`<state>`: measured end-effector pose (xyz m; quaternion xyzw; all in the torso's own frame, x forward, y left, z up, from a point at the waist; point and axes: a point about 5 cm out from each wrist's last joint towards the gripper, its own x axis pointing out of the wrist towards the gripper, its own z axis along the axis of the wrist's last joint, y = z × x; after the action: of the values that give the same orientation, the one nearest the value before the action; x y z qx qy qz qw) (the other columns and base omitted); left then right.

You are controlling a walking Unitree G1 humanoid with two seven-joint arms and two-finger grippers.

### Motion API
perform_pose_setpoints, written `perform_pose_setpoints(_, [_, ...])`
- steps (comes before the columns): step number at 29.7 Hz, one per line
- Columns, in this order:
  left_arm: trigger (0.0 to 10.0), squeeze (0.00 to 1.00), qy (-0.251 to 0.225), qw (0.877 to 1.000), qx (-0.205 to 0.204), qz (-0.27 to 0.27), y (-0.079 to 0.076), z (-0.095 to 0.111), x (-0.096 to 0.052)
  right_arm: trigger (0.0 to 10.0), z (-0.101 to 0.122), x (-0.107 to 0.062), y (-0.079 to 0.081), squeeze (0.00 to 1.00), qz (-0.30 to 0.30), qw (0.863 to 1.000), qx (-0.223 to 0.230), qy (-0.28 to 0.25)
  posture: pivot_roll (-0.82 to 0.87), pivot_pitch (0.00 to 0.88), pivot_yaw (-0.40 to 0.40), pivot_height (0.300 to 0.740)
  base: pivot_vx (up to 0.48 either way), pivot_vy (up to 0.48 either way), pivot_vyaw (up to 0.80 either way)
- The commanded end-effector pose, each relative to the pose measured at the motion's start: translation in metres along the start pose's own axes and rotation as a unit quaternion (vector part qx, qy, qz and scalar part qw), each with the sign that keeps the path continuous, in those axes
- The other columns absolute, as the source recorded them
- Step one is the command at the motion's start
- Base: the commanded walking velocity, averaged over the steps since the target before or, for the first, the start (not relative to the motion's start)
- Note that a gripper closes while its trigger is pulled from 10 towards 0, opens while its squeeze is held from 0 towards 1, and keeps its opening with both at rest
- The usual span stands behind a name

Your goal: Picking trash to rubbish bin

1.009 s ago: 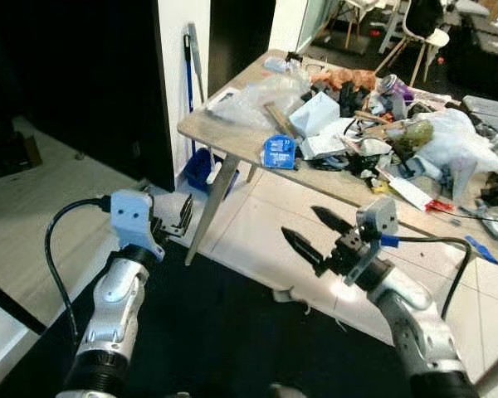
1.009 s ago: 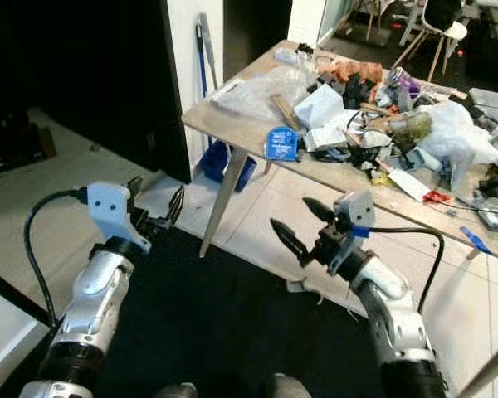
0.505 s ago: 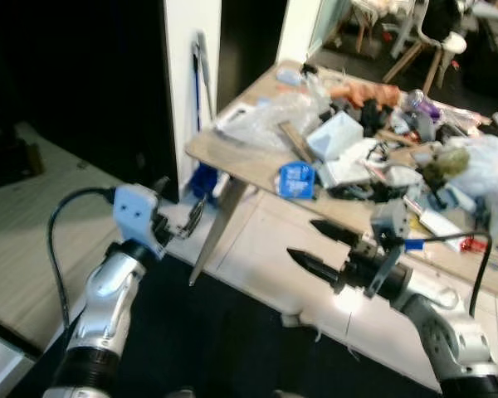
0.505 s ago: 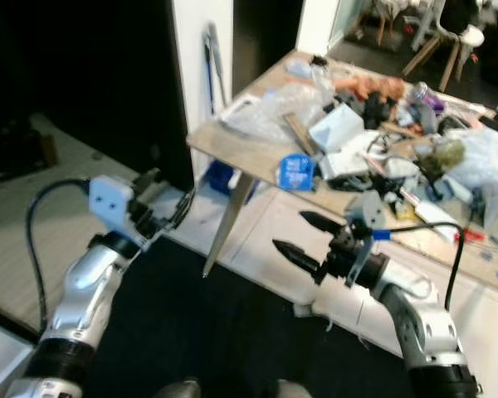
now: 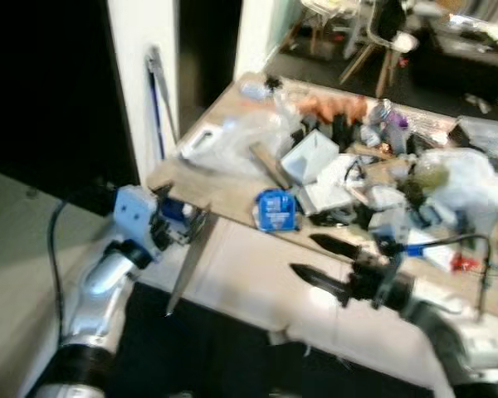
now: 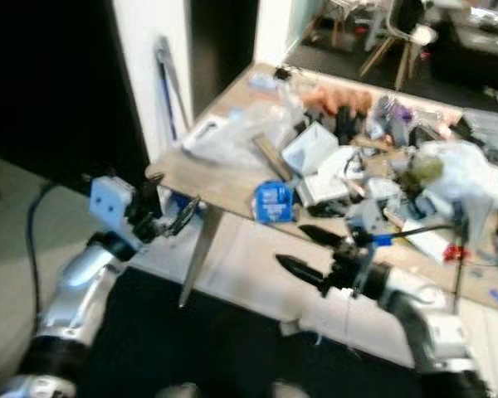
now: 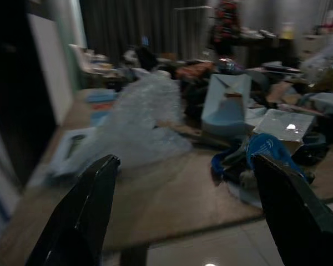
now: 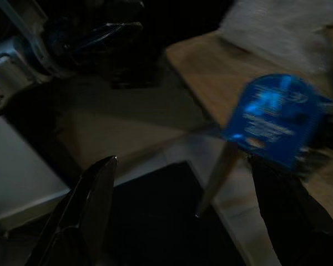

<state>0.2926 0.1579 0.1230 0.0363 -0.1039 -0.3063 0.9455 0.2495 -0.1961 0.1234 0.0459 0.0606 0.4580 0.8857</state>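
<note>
Two silver, ribbed arms with black cuffs near the base, each carrying a pale blue-white camera block at the wrist, a looping black cable, and a gripper of two long, tapered black fingers: left gripper, right gripper.

Pale tan bench — strewn with a blue packet with white print, clear crinkled plastic, a white bag. Black-fingered right pincer over white floor tiles — black mat.
</note>
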Motion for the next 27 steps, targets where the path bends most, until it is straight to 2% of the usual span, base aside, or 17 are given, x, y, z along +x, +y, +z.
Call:
perform_pose_setpoints(1, [10.0, 0.00, 0.008, 1.000, 0.004, -0.020, -0.007, -0.002, 0.002, 10.0, 0.001, -0.001, 0.002, 0.00, 0.011, 1.000, -0.003, 0.015, -0.02, 0.000, -0.038, 0.740, 0.330, 0.000, 0.00])
perform_pose_setpoints(8, [10.0, 0.00, 0.024, 0.999, 0.012, -0.028, -0.005, -0.005, 0.004, 10.0, 0.000, -0.004, 0.006, 0.00, 0.038, 0.999, -0.001, 0.038, -0.02, 0.000, -0.040, 0.740, 0.311, 0.000, 0.00])
perform_pose_setpoints(11, [10.0, 0.00, 0.043, 0.997, 0.026, -0.058, -0.010, -0.009, 0.003, 10.0, -0.002, -0.005, 0.007, 0.00, 0.050, 0.997, -0.006, 0.053, -0.02, 0.000, -0.043, 0.740, 0.282, 0.000, 0.00])
perform_pose_setpoints(15, [10.0, 0.00, 0.069, 0.990, 0.010, -0.126, -0.017, -0.014, -0.005, 10.0, -0.007, -0.007, 0.010, 0.00, 0.064, 0.995, -0.006, 0.073, -0.02, 0.000, -0.043, 0.740, 0.066, 0.000, 0.00])
perform_pose_setpoints(21, [10.0, 0.00, 0.076, 0.986, -0.004, -0.150, -0.012, -0.012, -0.012, 10.0, -0.009, -0.009, 0.011, 0.00, 0.069, 0.994, -0.005, 0.086, -0.02, 0.000, -0.043, 0.740, 0.000, 0.000, 0.00])
perform_pose_setpoints(22, [10.0, 0.22, 0.077, 0.984, -0.017, -0.161, -0.010, -0.010, -0.015, 10.0, -0.010, -0.010, 0.011, 0.00, 0.073, 0.993, -0.005, 0.090, -0.02, 0.000, -0.042, 0.740, 0.000, 0.000, 0.00])
perform_pose_setpoints(23, [10.0, 1.00, 0.077, 0.980, -0.033, -0.178, -0.007, -0.007, -0.019, 10.0, -0.011, -0.012, 0.013, 0.00, 0.081, 0.992, -0.002, 0.098, -0.02, 0.000, -0.041, 0.740, 0.000, 0.000, 0.00])
perform_pose_setpoints(27, [10.0, 1.00, 0.075, 0.975, -0.050, -0.203, -0.006, -0.002, -0.024, 10.0, -0.011, -0.016, 0.014, 0.00, 0.094, 0.990, 0.000, 0.108, -0.02, 0.000, -0.041, 0.740, 0.000, 0.000, 0.00])
